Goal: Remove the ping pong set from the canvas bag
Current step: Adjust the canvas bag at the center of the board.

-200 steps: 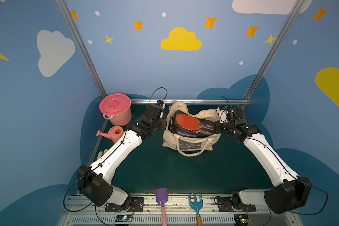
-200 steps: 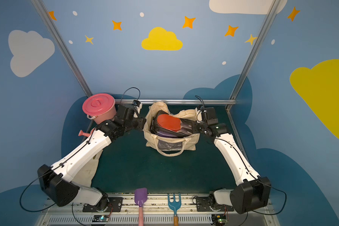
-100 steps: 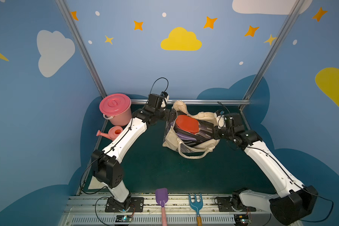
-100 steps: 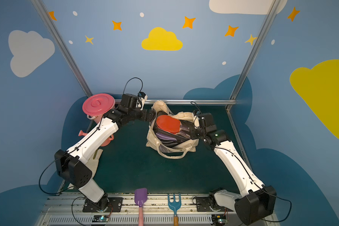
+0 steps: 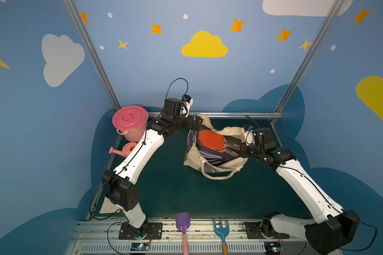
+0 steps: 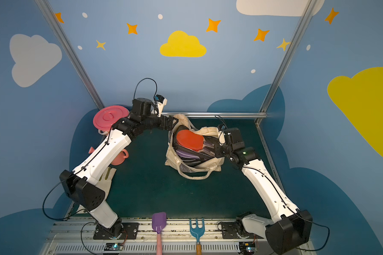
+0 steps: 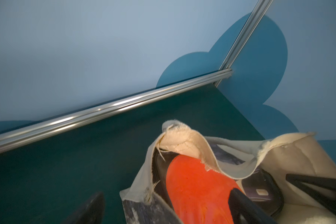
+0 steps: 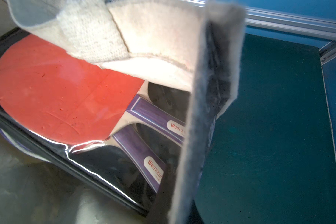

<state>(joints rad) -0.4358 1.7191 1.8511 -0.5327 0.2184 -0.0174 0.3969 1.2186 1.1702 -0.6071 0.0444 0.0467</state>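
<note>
Ping pong set (image 5: 211, 143): a dark flat pack showing a red paddle. It lies inside the canvas bag (image 5: 218, 171) and is visible through the bag's open mouth. Right gripper (image 5: 242, 150): clenched on the bag's rim, on the side nearest its own arm. Left gripper (image 5: 197, 124): at the bag's opposite rim, fingers spread wide, grasping nothing. Pink bucket (image 5: 131, 123): well apart from the bag.
</note>
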